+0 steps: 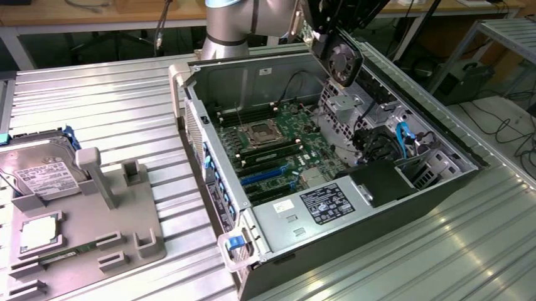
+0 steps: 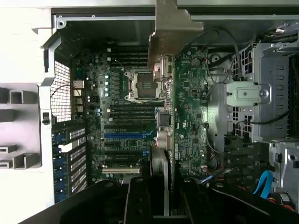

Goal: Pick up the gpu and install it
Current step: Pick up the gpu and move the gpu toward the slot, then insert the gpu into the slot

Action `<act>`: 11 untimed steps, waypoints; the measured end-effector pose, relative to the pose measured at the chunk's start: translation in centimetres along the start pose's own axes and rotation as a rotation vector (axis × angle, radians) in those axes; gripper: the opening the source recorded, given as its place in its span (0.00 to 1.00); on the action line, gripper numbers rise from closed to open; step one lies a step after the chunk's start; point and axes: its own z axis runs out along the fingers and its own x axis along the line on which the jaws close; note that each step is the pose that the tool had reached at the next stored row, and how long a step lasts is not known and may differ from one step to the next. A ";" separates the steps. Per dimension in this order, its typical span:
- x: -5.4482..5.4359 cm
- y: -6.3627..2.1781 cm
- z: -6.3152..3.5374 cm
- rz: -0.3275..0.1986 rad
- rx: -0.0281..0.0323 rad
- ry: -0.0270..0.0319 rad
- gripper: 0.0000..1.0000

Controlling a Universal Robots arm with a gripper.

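The gpu [image 1: 341, 55], a black card with a round fan on its face, hangs tilted above the back of the open computer case [image 1: 219, 207]. My gripper [image 1: 335, 15] is shut on its upper end. In the wrist view the gpu [image 2: 169, 121] shows edge-on between my black fingers [image 2: 140, 200], and its pale metal bracket [image 2: 170, 32] points away from them. My gripper [image 2: 166, 203] holds the card over the green motherboard [image 2: 117, 112], clear of it. The blue and black expansion slots [image 2: 124, 136] lie beside the card's line, with nothing in them.
At the exterior view's left, a grey fixture tray [image 1: 125, 207] holds a silver hard drive [image 1: 42, 175] and a square chip [image 1: 37, 232]. Inside the case are a metal drive cage [image 1: 348, 106], blue cables [image 1: 402, 138] and a silver-grey power supply [image 1: 381, 182]. A ribbed metal table [image 1: 100, 106] surrounds everything.
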 end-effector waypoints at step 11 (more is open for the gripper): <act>0.0 0.00 0.00 0.000 0.0000 0.0000 0.28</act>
